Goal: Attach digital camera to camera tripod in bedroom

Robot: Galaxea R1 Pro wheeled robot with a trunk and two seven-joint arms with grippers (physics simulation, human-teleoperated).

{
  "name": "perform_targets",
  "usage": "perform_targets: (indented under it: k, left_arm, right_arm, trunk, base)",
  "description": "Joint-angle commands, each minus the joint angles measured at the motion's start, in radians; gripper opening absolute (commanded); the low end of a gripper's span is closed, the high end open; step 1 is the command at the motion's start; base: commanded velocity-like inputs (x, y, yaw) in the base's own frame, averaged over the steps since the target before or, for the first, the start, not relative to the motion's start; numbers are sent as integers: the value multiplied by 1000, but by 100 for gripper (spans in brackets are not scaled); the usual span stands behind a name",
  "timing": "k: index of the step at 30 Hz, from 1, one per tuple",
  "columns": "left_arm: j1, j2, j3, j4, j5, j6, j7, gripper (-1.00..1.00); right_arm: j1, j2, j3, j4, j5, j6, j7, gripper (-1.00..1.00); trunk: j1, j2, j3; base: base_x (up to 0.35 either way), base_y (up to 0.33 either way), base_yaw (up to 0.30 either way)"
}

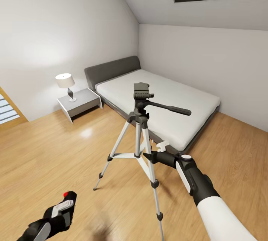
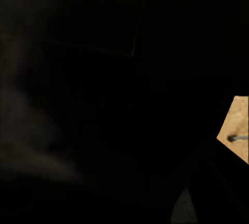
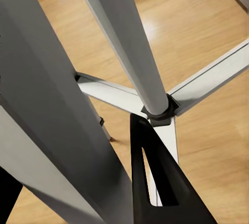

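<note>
Landmark: the camera tripod (image 1: 139,137) stands upright on the wood floor (image 1: 56,151) of the bedroom, its black head (image 1: 142,92) bare and its long handle (image 1: 169,108) pointing toward the bed (image 1: 167,103).
Digital camera: low and to the left of the tripod, well apart from the head; a black body with a red dot shows at the left gripper (image 1: 64,204), which appears to be carrying it. The left wrist view is almost wholly dark, so the object sits very close to that lens.
Left pincer: seemingly pinched on the digital camera (image 1: 69,197), though the fingers themselves are hard to make out.
Right pincer: the right gripper (image 1: 150,156) sits just beside the tripod's legs, at the height of the cross-braces (image 1: 124,155). The right wrist view shows a silver leg (image 3: 127,42) and the central brace joint (image 3: 160,111) very near one black finger (image 3: 155,177); whether the jaws are spread or pressed together I cannot tell.
Step in hand: judged as steadying the stand while bringing the camera up to the head.
Doing it well: keep the right arm's contact light so the legs do not skid; raise the camera well above the handle, approach the head plate from the top with the camera's base level and lens forward, then lower straight down.
Risk: knocking the handle or a leg would likely tip the stand.
</note>
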Motion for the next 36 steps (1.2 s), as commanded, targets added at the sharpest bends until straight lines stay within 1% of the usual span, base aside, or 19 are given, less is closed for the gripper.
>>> perform_targets:
  k: [1,2,3,7,8,9,10,11,12,17,20,25,26,30,31,33,34,35,36]
  left_arm:
    - [-3,22,-2,-67,10,57,11,-100]
    - [-4,30,1,-103,11,81,17,-100]
    - [-8,42,9,-163,12,127,32,-100]
    - [-13,54,38,-233,15,215,82,-100]
    - [-19,56,54,-252,16,258,112,-100]
    - [-25,57,61,-260,18,279,126,-100]
    - [-48,58,71,-274,19,316,152,-100]
    - [-124,60,84,-292,22,369,190,-100]
    - [-165,60,87,-297,22,389,201,-100]
    - [-281,60,92,-303,22,446,218,-100]
    - [-375,59,93,-301,22,484,222,-100]
    - [-477,48,93,-315,22,529,223,-100]
    - [-513,42,93,-325,24,541,223,-100]
    - [-587,28,93,-346,27,556,223,-100]
    - [-625,21,93,-350,30,561,224,-100]
    - [-664,14,93,-349,35,564,224,-100]
    - [-704,4,93,-343,42,566,224,-100]
    - [-726,-3,93,-339,46,567,224,-100]
    - [-771,-20,93,-326,55,568,224,-100]
  right_arm:
    - [0,0,-3,3,34,3,3,-100]
    - [-1,0,-3,3,33,3,3,-100]
    - [-1,0,-3,3,34,3,3,-100]
    - [0,-1,-3,3,35,3,3,-100]
    - [0,-1,-3,3,35,3,3,-100]
    - [0,-1,-3,3,35,3,3,-100]
    - [0,-1,-3,3,35,3,3,-100]
    - [0,-1,-4,3,35,4,3,-100]
    - [0,-1,-4,3,35,4,3,-100]
    - [0,-1,-4,2,35,4,4,-100]
    - [0,-1,-4,2,35,3,7,-100]
    - [0,-1,-4,2,35,3,11,-100]
    - [0,-1,-3,2,35,3,11,-100]
    - [0,-1,-3,2,36,4,11,-100]
    - [-1,-1,-3,2,36,4,11,-100]
    - [-1,-1,-3,2,36,4,11,-100]
    - [-1,-1,-3,2,36,4,11,-100]
    - [0,-1,-3,2,36,4,11,-100]
    - [0,-1,-4,2,36,4,11,-100]
  trunk:
    - [1,-1,-2]
    - [1,-1,-2]
    - [1,-1,-2]
    - [1,-1,-2]
    - [1,-1,-2]
    - [1,-1,-2]
    - [1,-1,-2]
    - [1,-1,-2]
    - [1,-1,-2]
    - [1,-1,-2]
    - [1,-1,-2]
    - [1,-1,-2]
    - [1,-1,-2]
    - [1,-1,-2]
    - [1,-1,-2]
    - [1,-1,-2]
    - [1,-1,-2]
    - [1,-1,-2]
    - [1,-1,-2]
  base:
    - [0,0,0]
    - [0,0,0]
    - [0,0,0]
    - [0,0,0]
    - [0,0,0]
    - [0,0,0]
    - [0,0,0]
    - [0,0,0]
    - [0,0,0]
    - [0,0,0]
    - [0,0,0]
    - [0,0,0]
    - [0,0,0]
    - [0,0,0]
    - [0,0,0]
    - [0,0,0]
    - [0,0,0]
    - [0,0,0]
    - [0,0,0]
